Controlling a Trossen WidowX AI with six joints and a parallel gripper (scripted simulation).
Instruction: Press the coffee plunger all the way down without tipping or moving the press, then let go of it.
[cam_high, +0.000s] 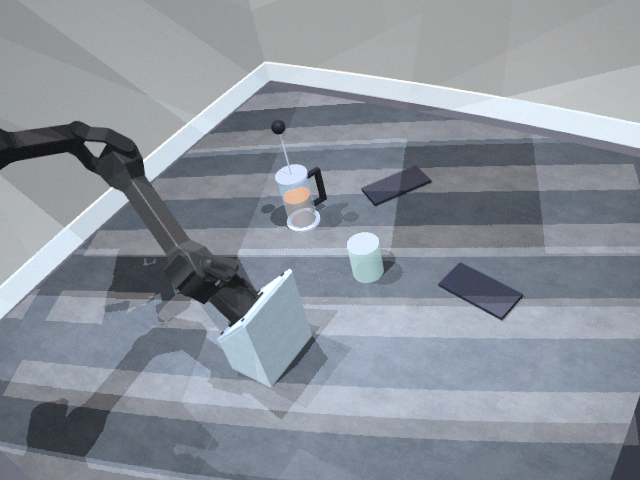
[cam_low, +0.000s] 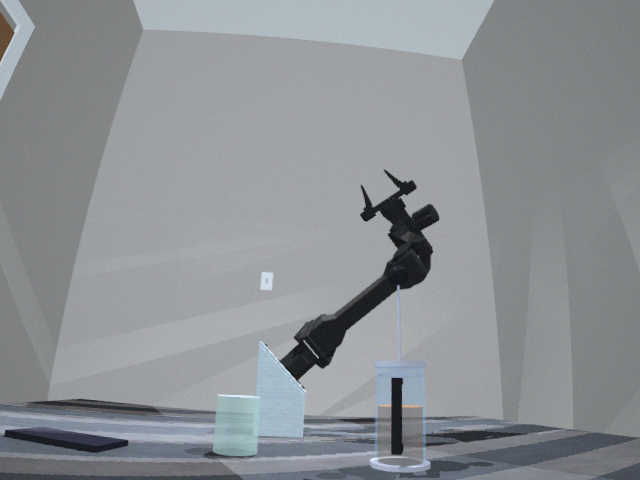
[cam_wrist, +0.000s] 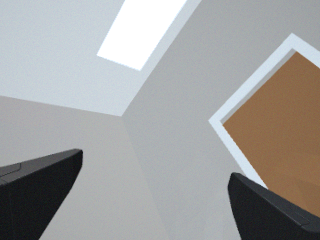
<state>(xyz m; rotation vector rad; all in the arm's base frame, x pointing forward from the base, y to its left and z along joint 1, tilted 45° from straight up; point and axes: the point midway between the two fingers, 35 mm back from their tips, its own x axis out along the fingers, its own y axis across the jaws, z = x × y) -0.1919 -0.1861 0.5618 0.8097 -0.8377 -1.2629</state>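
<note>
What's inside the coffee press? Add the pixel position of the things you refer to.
Inside the press (cam_high: 291, 207) (cam_low: 410, 390) are orange-topped brown contents and the rod's lower end. In the exterior view, the black handle (cam_high: 321, 186) (cam_low: 396, 416) covers a strip.

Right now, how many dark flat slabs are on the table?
2: one beyond the press handle, one near the green cylinder. Others may be hidden.

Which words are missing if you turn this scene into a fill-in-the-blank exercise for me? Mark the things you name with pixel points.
1. The ball on top of the plunger (cam_high: 285, 152) (cam_low: 399, 325) is coloured ____.
2. The liquid in the press (cam_high: 292, 206) (cam_low: 385, 439) has an ____ top surface.
3. Of the two dark slabs and the green cylinder (cam_high: 366, 260) (cam_low: 235, 426), the one standing upright is the ____.
4. The jaws stand wide apart, with ____ between them.

Missing words: black; orange; green cylinder; nothing.
</note>
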